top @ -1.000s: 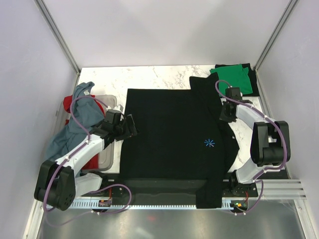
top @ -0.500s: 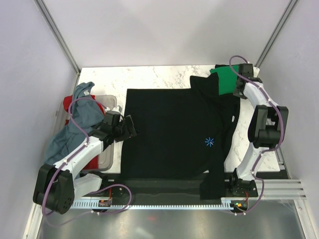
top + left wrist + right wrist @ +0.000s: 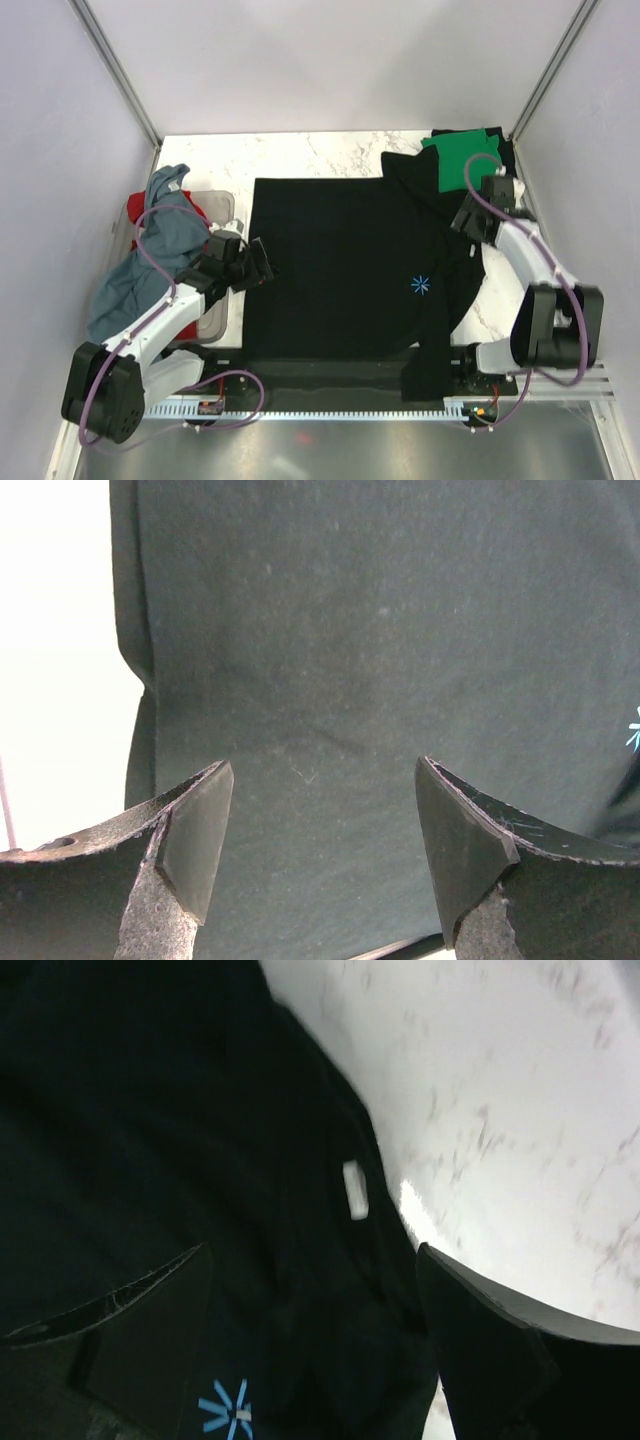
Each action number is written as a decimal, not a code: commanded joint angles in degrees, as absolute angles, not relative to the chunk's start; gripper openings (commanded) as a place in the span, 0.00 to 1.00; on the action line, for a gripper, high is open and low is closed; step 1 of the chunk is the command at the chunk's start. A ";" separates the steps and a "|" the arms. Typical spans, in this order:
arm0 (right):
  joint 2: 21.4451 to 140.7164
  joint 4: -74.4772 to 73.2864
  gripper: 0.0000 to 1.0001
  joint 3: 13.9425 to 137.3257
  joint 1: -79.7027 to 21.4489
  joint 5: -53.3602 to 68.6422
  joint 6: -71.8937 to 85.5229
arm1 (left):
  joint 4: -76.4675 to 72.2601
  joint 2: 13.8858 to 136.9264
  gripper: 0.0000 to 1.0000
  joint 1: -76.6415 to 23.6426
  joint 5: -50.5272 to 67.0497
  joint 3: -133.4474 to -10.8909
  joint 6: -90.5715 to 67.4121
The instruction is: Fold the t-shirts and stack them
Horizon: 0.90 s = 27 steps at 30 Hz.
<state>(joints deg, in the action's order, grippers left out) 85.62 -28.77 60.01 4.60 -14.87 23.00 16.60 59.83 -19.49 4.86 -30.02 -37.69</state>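
Note:
A black t-shirt (image 3: pixel 340 270) with a small blue star mark lies spread over the middle of the table, its right side folded inward and rumpled. My left gripper (image 3: pixel 262 262) hovers open over its left edge, with only black cloth (image 3: pixel 380 630) below the left gripper (image 3: pixel 322 780). My right gripper (image 3: pixel 468 220) is open above the shirt's right fold; the right wrist view shows the right gripper (image 3: pixel 312 1255) empty over dark cloth (image 3: pixel 150 1110). A folded green t-shirt (image 3: pixel 460 158) lies at the back right. A grey-blue t-shirt (image 3: pixel 150 250) and a red one (image 3: pixel 140 205) hang over the bin.
A translucent grey plastic bin (image 3: pixel 225 203) stands at the left edge of the white marble table (image 3: pixel 300 155). Grey walls close in on both sides. A metal rail (image 3: pixel 330 408) runs along the near edge, and one of the black shirt's sleeves hangs over it.
The right gripper went from shut to open, swinging back over the green shirt and returning over the black shirt's right fold, which shifted. The left arm slid slightly nearer.

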 commanded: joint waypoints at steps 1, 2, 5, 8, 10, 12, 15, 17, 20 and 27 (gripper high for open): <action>79.20 -25.50 0.90 50.56 5.01 -6.62 27.51 | 18.19 59.59 0.80 -20.39 3.87 -28.39 -40.52; 78.23 -24.44 0.90 46.53 5.36 -5.63 28.73 | 18.28 60.02 0.81 -20.91 3.95 -27.95 -40.69; 76.20 -22.69 0.90 40.54 6.68 -3.61 30.58 | 18.02 61.43 0.80 -22.14 3.43 -26.99 -41.74; 75.50 -19.53 0.89 36.49 7.56 -0.10 31.90 | 16.62 62.49 0.81 -23.37 2.73 -26.28 -42.80; 77.33 -17.85 0.88 35.51 7.73 2.71 32.52 | 15.13 63.37 0.80 -23.90 2.64 -26.19 -43.42; 78.74 -16.44 0.89 35.33 7.65 3.51 32.87 | 13.89 65.20 0.81 -23.99 2.72 -26.02 -43.68; 82.26 -15.03 0.88 36.21 8.26 2.99 32.09 | 10.99 68.46 0.81 -23.99 2.46 -25.93 -43.59; 85.24 -13.89 0.88 36.91 10.10 2.20 31.38 | 9.42 72.76 0.81 -23.99 1.41 -27.07 -43.07; 89.99 -12.83 0.88 39.37 14.32 2.46 30.06 | 9.32 78.21 0.82 -23.21 0.18 -30.14 -41.57; 99.92 -13.97 0.85 52.36 17.93 3.25 30.67 | 10.28 89.63 0.82 -15.40 0.18 -42.77 -38.50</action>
<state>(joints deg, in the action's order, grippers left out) 94.52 -10.31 50.76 17.34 3.53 30.50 7.22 83.57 -19.31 4.56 -38.74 -41.21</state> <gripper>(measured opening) 0.853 0.822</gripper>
